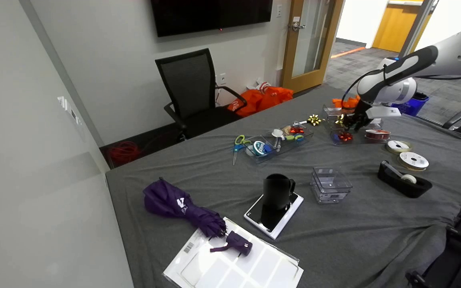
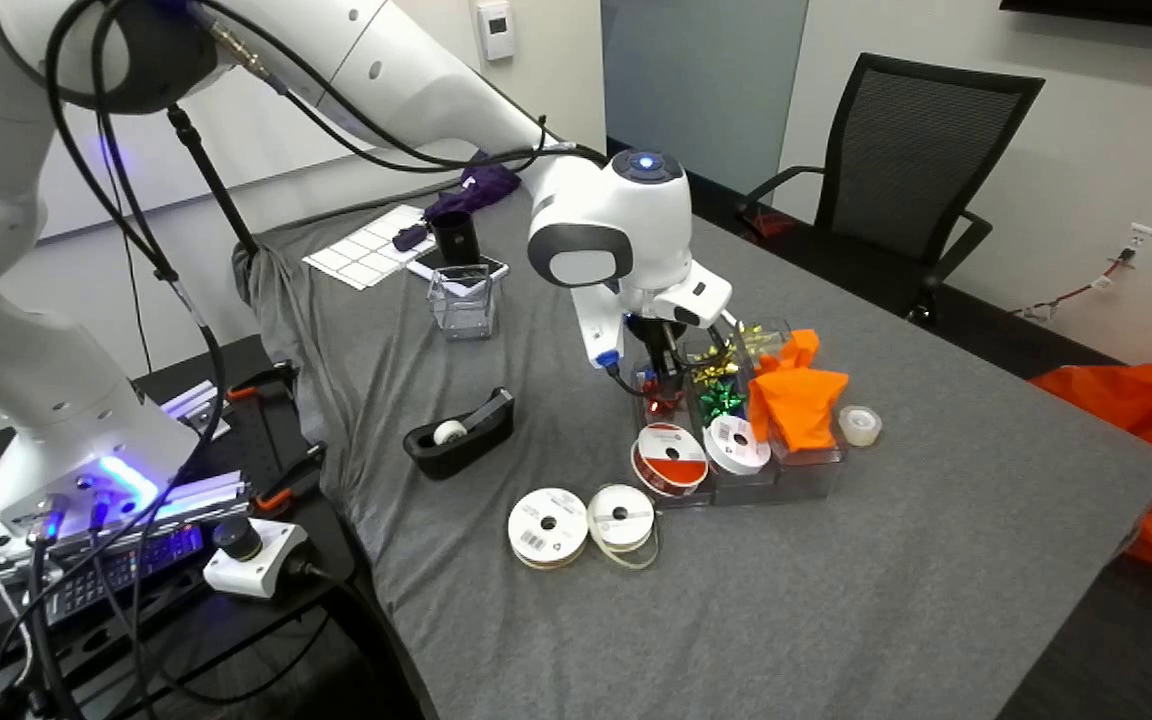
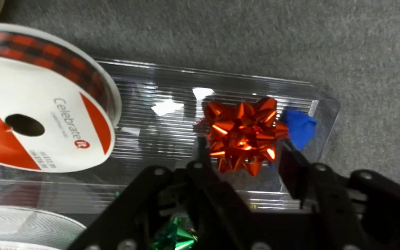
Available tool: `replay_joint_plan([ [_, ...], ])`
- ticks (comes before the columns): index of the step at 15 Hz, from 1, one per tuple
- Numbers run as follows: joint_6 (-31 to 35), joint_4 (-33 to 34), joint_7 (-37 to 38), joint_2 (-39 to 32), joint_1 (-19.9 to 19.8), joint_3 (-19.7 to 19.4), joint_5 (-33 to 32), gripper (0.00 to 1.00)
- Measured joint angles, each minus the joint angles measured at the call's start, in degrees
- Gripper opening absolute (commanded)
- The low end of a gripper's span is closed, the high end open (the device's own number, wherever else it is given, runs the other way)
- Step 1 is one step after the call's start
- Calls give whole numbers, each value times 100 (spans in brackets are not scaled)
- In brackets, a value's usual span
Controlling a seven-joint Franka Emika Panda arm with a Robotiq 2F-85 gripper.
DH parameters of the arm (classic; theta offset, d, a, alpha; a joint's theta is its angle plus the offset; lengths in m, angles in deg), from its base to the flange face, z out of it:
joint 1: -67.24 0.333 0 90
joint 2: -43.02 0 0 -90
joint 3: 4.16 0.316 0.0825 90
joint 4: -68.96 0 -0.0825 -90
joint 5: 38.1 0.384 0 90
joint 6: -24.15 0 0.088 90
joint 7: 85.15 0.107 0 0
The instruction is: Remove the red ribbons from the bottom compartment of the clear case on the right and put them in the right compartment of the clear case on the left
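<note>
A shiny red bow (image 3: 241,128) sits at one end of the outer compartment of a clear case (image 3: 172,72). It also shows in both exterior views (image 1: 345,137) (image 2: 658,402). My gripper (image 3: 242,143) points down at it, part closed, with a finger on each side of the bow. The bow still rests on the case floor. A red plaid ribbon spool (image 3: 43,121) leans in the same compartment. In an exterior view, a longer clear case (image 1: 261,159) holds tape, small items and another red bow (image 1: 297,130).
A blue piece (image 3: 300,126) lies beside the red bow. Neighbouring compartments hold a green bow (image 2: 721,398), a white spool (image 2: 737,445) and orange cloth (image 2: 798,395). Loose spools (image 1: 413,160), a tape dispenser (image 1: 403,183), a small clear box (image 1: 330,188) and a mug (image 1: 277,192) stand on the table.
</note>
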Motion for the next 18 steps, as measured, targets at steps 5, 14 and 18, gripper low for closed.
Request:
replay_joint_plan([
  [5,11,334,274,-295,7,-38,-4,21],
  [14,10,740,451,-632,9,-52,-9,0],
  [18,10,672,451,-568,31,-96,-86,0],
])
